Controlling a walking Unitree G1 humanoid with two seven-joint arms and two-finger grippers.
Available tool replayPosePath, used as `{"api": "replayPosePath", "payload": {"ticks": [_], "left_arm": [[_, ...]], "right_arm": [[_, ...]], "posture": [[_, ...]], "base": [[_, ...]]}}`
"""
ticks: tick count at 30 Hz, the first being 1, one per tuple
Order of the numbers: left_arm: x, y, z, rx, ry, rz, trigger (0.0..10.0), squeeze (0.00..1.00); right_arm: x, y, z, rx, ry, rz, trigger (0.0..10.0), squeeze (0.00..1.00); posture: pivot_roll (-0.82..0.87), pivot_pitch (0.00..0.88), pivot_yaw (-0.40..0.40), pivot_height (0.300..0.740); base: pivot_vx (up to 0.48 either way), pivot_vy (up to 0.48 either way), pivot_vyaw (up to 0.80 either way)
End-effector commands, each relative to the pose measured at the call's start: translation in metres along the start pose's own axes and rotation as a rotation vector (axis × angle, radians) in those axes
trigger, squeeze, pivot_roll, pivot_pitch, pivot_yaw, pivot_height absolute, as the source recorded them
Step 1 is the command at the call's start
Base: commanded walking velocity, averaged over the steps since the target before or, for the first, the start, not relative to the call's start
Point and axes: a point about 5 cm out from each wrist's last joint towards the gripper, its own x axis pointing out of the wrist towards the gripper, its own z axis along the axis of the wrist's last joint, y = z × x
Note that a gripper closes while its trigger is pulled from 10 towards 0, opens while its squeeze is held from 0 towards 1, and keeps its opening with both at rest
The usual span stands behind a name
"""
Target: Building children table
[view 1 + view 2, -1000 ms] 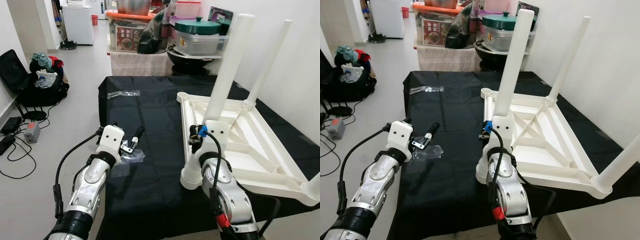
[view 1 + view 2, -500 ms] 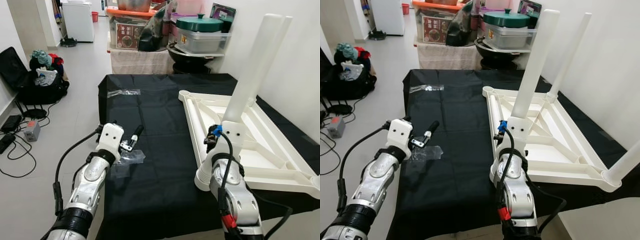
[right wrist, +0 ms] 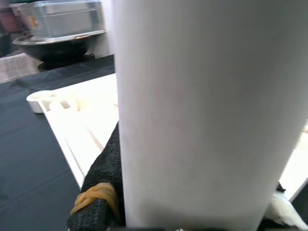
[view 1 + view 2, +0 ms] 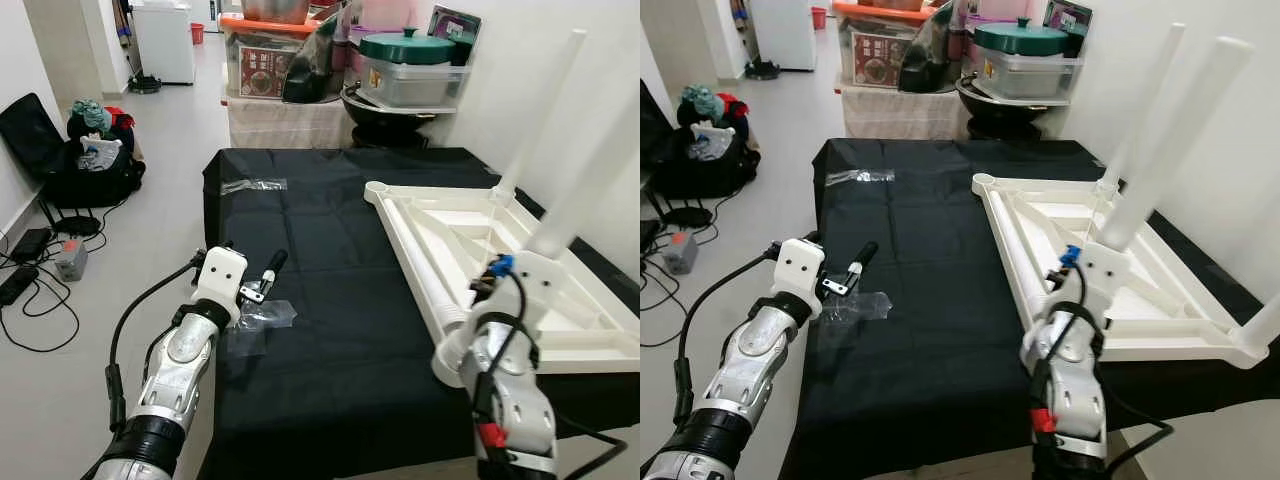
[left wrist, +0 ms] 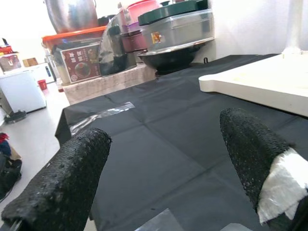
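The white children's table top lies upside down on the black-covered table. One white leg stands upright at its far corner, and another rises at the near right corner. A third leg lies along the top's left rail. My right gripper is shut on the base of a fourth leg, which tilts up to the right over the top; one finger presses against it. My left gripper hovers open over the cloth, fingers spread with nothing between.
A crumpled clear plastic bag lies just under the left gripper, and another clear strip lies at the far left of the cloth. A low bench with pots and boxes stands behind. A black bag and cables lie on the floor at left.
My right arm has moved the held leg to the right together with the table top's near left corner, and the leg now leans further right. The left arm has stayed put.
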Motion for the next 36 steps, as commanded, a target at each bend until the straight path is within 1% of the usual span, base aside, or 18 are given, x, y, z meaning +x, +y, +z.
{"api": "replayPosePath", "payload": {"ticks": [1,3,4,7,9,11,14,16,19,23,24,31,36], "left_arm": [[0.0,0.0,-0.002,-0.002,0.009,-0.006,10.0,0.0],[0.0,0.0,-0.002,-0.002,0.009,-0.005,10.0,0.0],[0.0,0.0,-0.002,-0.002,0.009,-0.005,10.0,0.0],[0.0,0.0,-0.002,-0.001,0.007,-0.002,10.0,0.0],[0.0,0.0,-0.002,-0.001,0.007,-0.002,10.0,0.0],[-0.001,0.002,-0.003,0.001,0.008,0.004,10.0,0.0],[-0.003,0.004,-0.004,0.003,0.011,0.01,10.0,0.0],[-0.004,0.004,-0.005,0.003,0.015,0.013,10.0,0.0],[-0.003,0.003,-0.005,0.002,0.018,0.007,10.0,0.0],[-0.002,0.0,-0.004,-0.001,0.016,0.0,10.0,0.0],[0.0,-0.001,-0.003,-0.002,0.014,-0.005,10.0,0.0],[-0.001,0.0,-0.004,-0.001,0.018,-0.016,10.0,0.0],[0.0,0.0,-0.004,0.0,0.018,-0.017,10.0,0.0]], "right_arm": [[0.002,-0.019,-0.047,-0.064,0.203,-0.075,10.0,0.0],[0.004,-0.01,-0.049,-0.047,0.204,-0.046,10.0,0.0],[0.004,-0.01,-0.049,-0.047,0.204,-0.046,10.0,0.0],[0.006,0.007,-0.05,-0.029,0.202,0.006,10.0,0.0],[0.006,0.007,-0.05,-0.029,0.202,0.006,10.0,0.0],[0.009,0.013,-0.048,-0.028,0.182,0.023,10.0,0.0],[0.013,0.015,-0.045,-0.033,0.153,0.033,10.0,0.0],[0.018,0.014,-0.038,-0.078,0.085,0.043,10.0,0.0],[0.021,0.01,-0.037,-0.104,0.056,0.046,10.0,0.0],[0.022,0.004,-0.038,-0.115,0.051,0.047,10.0,0.0],[0.021,0.001,-0.04,-0.116,0.052,0.068,10.0,0.0],[0.015,0.007,-0.047,-0.105,0.077,0.2,10.0,0.0],[0.014,0.008,-0.048,-0.105,0.08,0.217,10.0,0.0]], "posture": [[0.01,0.0,-0.059,0.74],[0.02,0.0,-0.063,0.74],[0.02,0.0,-0.063,0.74],[0.04,0.0,-0.072,0.74],[0.04,0.0,-0.072,0.74],[0.05,0.0,-0.078,0.74],[0.05,0.0,-0.078,0.74],[0.03,0.0,-0.071,0.74],[0.03,0.0,-0.067,0.74],[0.02,0.0,-0.058,0.74],[0.02,0.0,-0.052,0.74],[0.01,0.0,-0.042,0.74],[0.01,0.0,-0.042,0.74]], "base": [[0.0,0.0,0.0],[0.0,0.0,0.0],[0.0,0.0,0.0],[0.0,0.0,0.0],[0.0,0.0,0.0],[0.0,0.0,0.0],[0.0,0.0,0.0],[0.0,0.0,0.0],[0.0,0.0,0.0],[0.0,0.0,0.0],[0.0,0.0,0.0],[0.0,0.0,0.0],[0.0,0.0,0.0]]}}
